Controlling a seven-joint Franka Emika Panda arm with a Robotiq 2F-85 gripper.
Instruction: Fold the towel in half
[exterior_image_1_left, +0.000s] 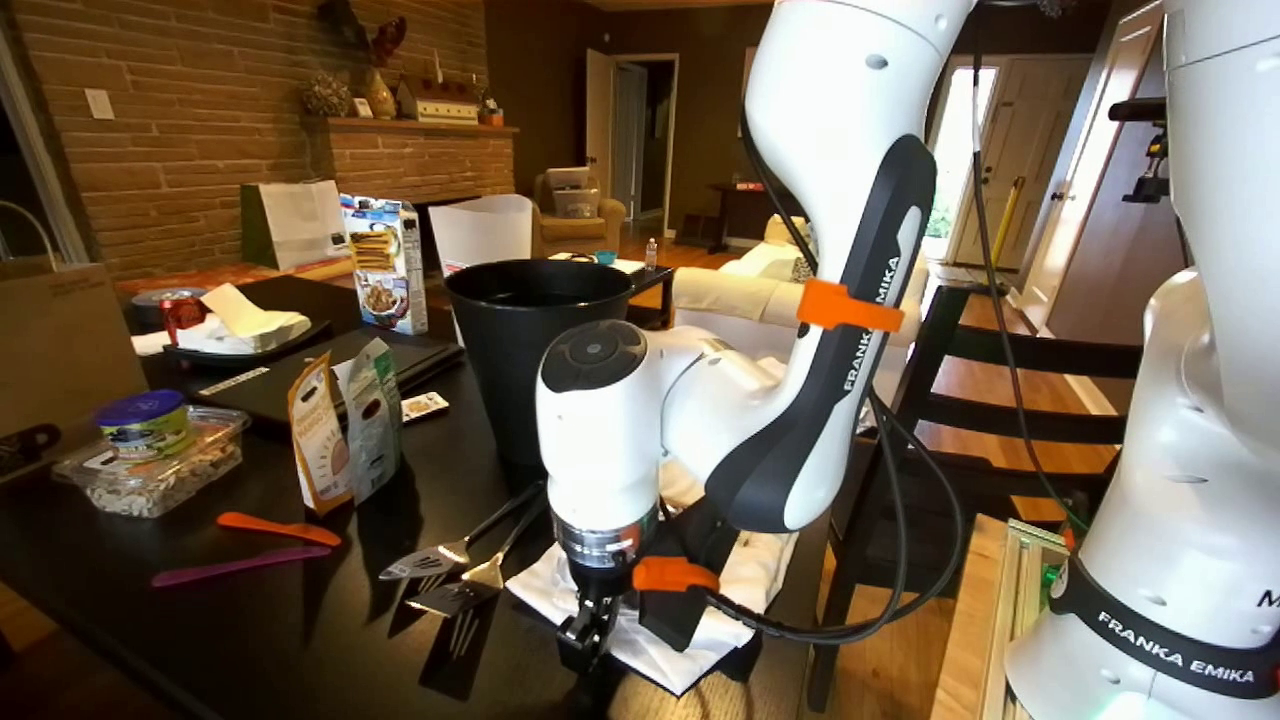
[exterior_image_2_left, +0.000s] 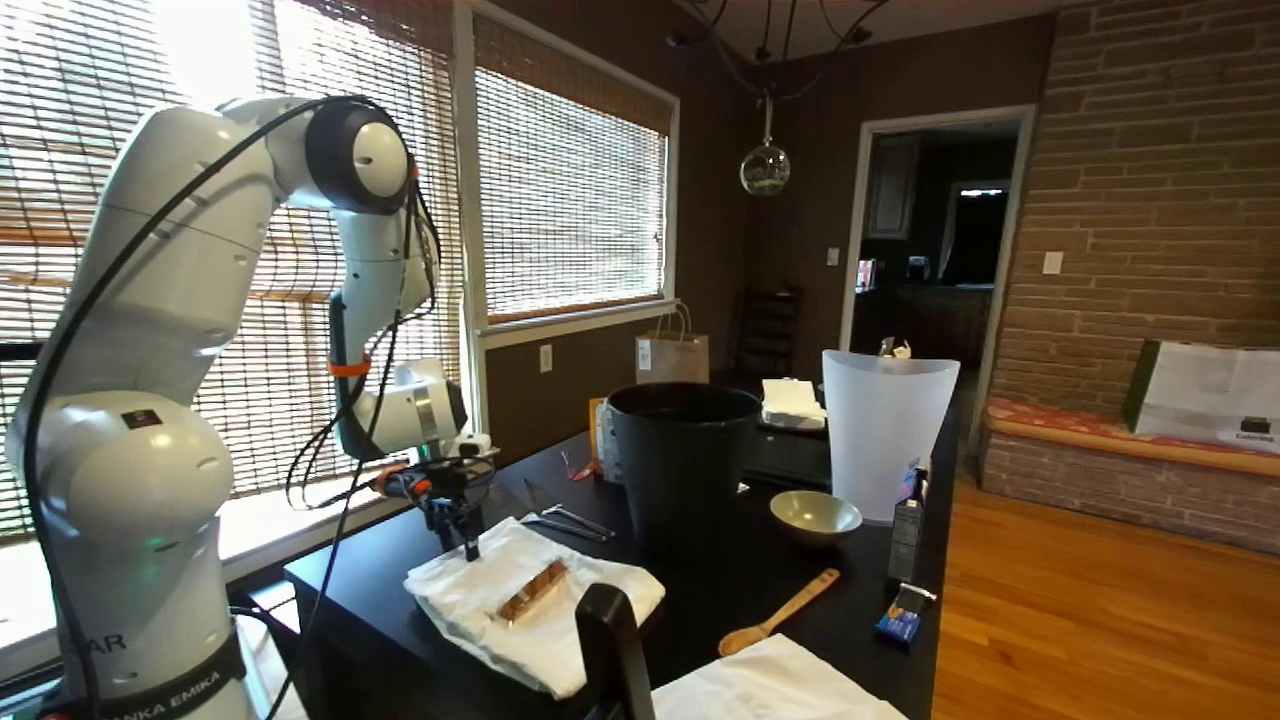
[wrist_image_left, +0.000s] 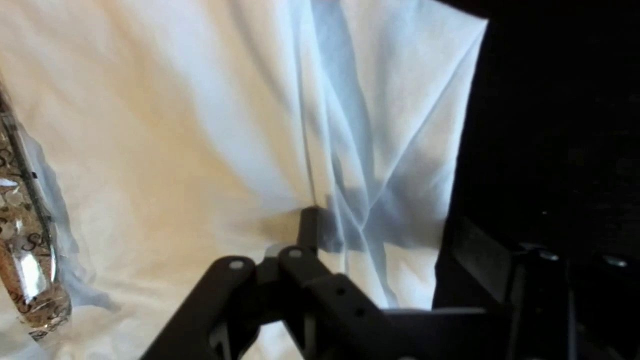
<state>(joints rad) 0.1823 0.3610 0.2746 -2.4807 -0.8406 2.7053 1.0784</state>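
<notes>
Wrist view: gripper (wrist_image_left: 385, 245) comes in from the bottom edge, jaws well apart. The finger (wrist_image_left: 309, 230) near mid-frame has its tip down on the towel (wrist_image_left: 165, 175); its mate sits by the towel's right border, against black. Cloth between them is creased up but not clamped. Can't tell if the far one touches it. Towel fills left and middle of frame. Brown wrapped packet (wrist_image_left: 30, 260) lies on it, far left.

In an exterior view: towel is left of centre, low in frame, spread and wrinkled on the black table (exterior_image_2_left: 690, 590), packet on top. Gripper points down at its upper-left side. Black bin (exterior_image_2_left: 685, 470) stands upright at centre; bowl (exterior_image_2_left: 818, 538) and wooden spoon (exterior_image_2_left: 780, 612) to its right. Chair back (exterior_image_2_left: 612, 640) overlaps the towel.

In an exterior view: towel is lower centre, partly behind the arm (exterior_image_1_left: 600, 430). Metal utensils (exterior_image_1_left: 430, 562) lie just left of it; orange knife (exterior_image_1_left: 278, 528) and purple knife (exterior_image_1_left: 240, 566) farther left.
</notes>
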